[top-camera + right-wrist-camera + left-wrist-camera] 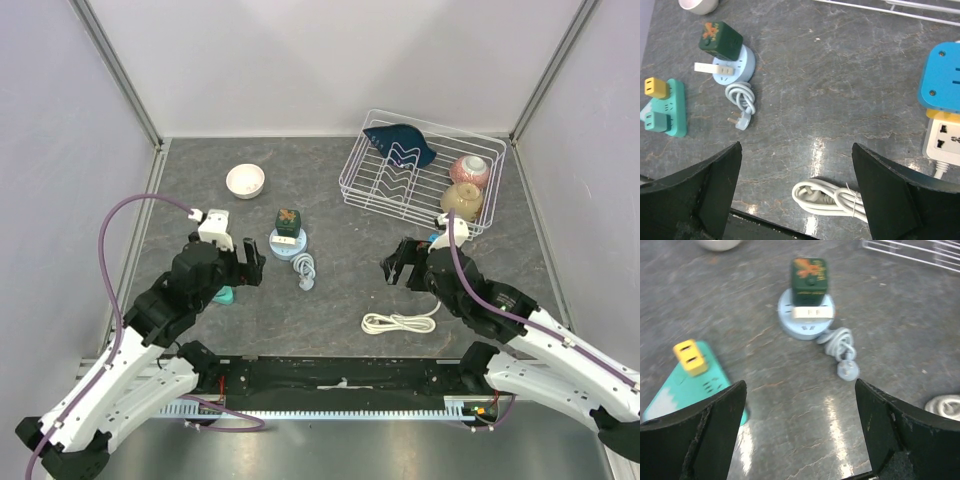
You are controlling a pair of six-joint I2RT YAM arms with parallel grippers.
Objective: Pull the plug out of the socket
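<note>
A round light-blue socket (288, 246) sits mid-table with a dark green cube plug (288, 219) and a small white plug (812, 313) in it. Its grey cord (305, 270) lies coiled beside it. A teal power strip (224, 296) lies under my left arm and holds a yellow plug (690, 356). My left gripper (250, 262) is open and empty, just left of the round socket, which shows ahead in its wrist view (790, 326). My right gripper (397, 265) is open and empty, to the right of the socket (737, 70).
A white coiled cord (400, 322) lies near my right gripper. A blue socket block (942, 82) and a white power strip (945, 137) lie by the right arm. A white bowl (245, 180) stands at the back left. A wire dish rack (355, 180) with dishes stands at the back right.
</note>
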